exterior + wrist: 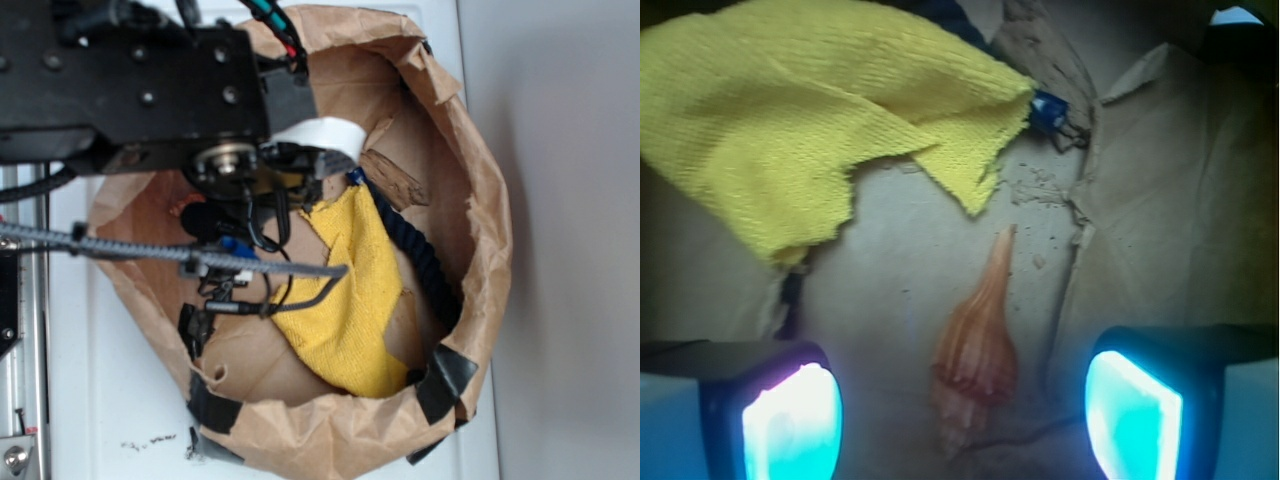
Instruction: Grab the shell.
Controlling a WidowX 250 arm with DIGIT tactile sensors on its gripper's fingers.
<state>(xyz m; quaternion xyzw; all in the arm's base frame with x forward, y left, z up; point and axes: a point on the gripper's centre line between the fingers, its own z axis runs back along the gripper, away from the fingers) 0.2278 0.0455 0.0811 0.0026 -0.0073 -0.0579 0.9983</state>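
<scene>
**Over the bag floor, shell between open jaws**

Inside the brown paper bag (480, 180) we hang low, gripper (965, 400) pointed at the floor. Wrist view: the shell (978, 345) lies flat on the paper, fat striped body between our two lit pads (792, 425), thin tail running up and away toward the yellow cloth (790, 130). Jaws stand wide open, a clear gap of paper on each side of the shell; nothing gripped.

Progress, as we judge it: approach and lining-up look done. Left to do: a last drop, the close, the lift. The knobby spire end sits at the bottom edge of the wrist view, so we cannot tell how far it reaches under us.

Room: the cloth's ragged corner points down at the tail but lies apart from it. A torn paper flap (1160, 160) rises right of the shell, close to the right pad; closing should clear it, we think. From outside, the arm hides the shell; the bag wall rings us, and a dark blue rope (420, 250) lies along the far side of the cloth, well apart
</scene>
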